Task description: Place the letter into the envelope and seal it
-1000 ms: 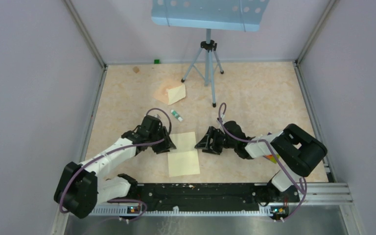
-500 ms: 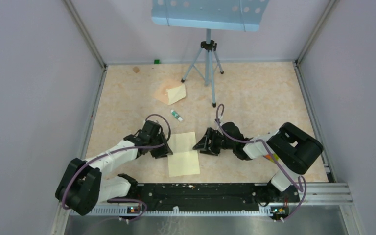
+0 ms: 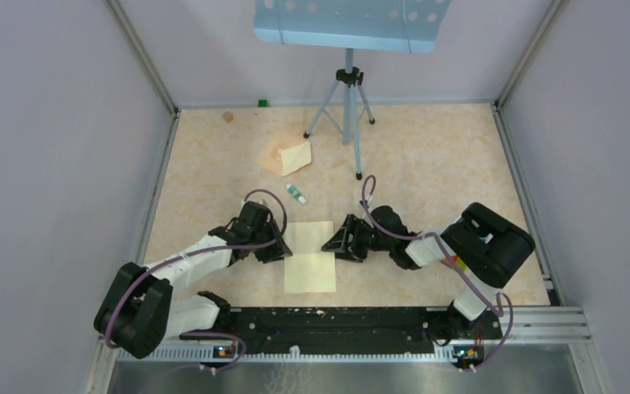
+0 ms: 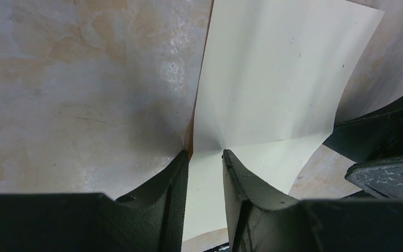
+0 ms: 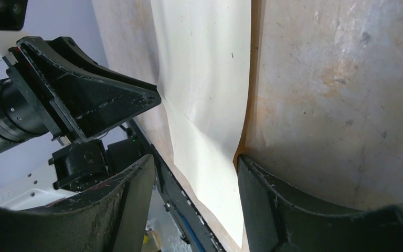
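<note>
Here the left pincer [image 4: 203, 155] narrowly straddles the letter [image 4: 273, 79], right pincer [image 5: 195, 160] gaping wide.

Between the grippers: you have only the width of the letter [image 3: 309, 256]. The left gripper [image 4: 203, 155] straddles its left edge and the right gripper [image 5: 195, 157] its right, both with jaws parted.
Beyond the letter: a small white-and-green tube [image 3: 296, 194] lies near, then the envelope [image 3: 277, 156].
Far centre: the tripod [image 3: 348, 115] spreads three legs.
Far right: bare table [image 3: 451, 164] gives you room.
Sides: walls [image 3: 66, 164] close you in.
Near edge: black rail [image 3: 336, 318].
</note>
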Motion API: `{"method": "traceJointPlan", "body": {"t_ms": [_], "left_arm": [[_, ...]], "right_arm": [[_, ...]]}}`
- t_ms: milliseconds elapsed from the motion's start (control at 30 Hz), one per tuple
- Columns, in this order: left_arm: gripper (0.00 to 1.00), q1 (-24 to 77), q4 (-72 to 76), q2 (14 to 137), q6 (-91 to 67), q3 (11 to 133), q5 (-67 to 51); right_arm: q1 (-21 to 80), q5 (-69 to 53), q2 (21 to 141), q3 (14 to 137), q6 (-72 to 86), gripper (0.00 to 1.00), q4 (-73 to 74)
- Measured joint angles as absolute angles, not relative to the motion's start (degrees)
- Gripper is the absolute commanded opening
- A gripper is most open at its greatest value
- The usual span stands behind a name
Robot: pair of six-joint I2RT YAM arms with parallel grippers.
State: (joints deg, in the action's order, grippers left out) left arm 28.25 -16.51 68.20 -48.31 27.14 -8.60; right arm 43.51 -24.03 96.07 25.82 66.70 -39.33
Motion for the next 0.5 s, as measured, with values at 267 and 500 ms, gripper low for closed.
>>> {"method": "traceJointPlan", "body": {"t_ms": [267, 500], "left_arm": [[0.39, 28.25, -15.16, 68.53, -48.51, 26.87, -9.58], [0.44, 28.25, -14.57, 68.4, -48.27, 26.83, -10.68]], "right_arm": [[43.48, -24.99, 96.31, 24.71, 69.71, 0.45, -42.96], [43.27, -25.52, 98.35, 24.71, 71.22, 0.36, -46.72]]}}
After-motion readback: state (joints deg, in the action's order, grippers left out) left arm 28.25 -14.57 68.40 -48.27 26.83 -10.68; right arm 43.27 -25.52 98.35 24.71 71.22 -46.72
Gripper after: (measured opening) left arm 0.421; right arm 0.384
